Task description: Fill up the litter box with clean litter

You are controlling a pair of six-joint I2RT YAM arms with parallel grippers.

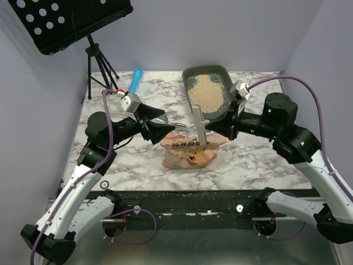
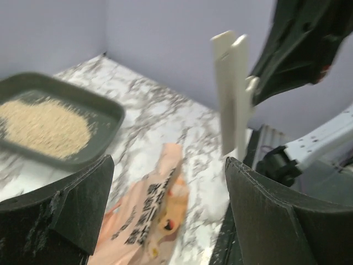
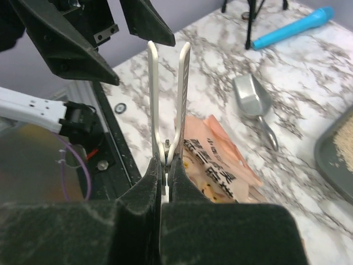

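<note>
Nearest you, your right pincer (image 3: 164, 176) is pressed together on the hinge end of a white clip (image 3: 165, 94), whose two long arms stand apart. Your left pincer (image 2: 168, 165) is spread wide just beside the clip, hovering over the left part of the orange-pink printed bag (image 1: 187, 154). The bag lies crumpled on the marbled worktop (image 1: 259, 160), between the two pincers and near the front edge. From the overhead view you cannot tell whether the clip touches the bag. Just beyond the bag, behind the left pincer, a silver metal scoop (image 3: 251, 99) lies on the marble. Farther back, right of centre, sits the dark grey-green litter box (image 1: 204, 68), with the clean litter (image 1: 208, 91) spread as a pale beige heap inside it. Left of the box lies a blue tool (image 1: 135, 80), and at the far left corner stands a black tripod stand (image 1: 96, 63).
</note>
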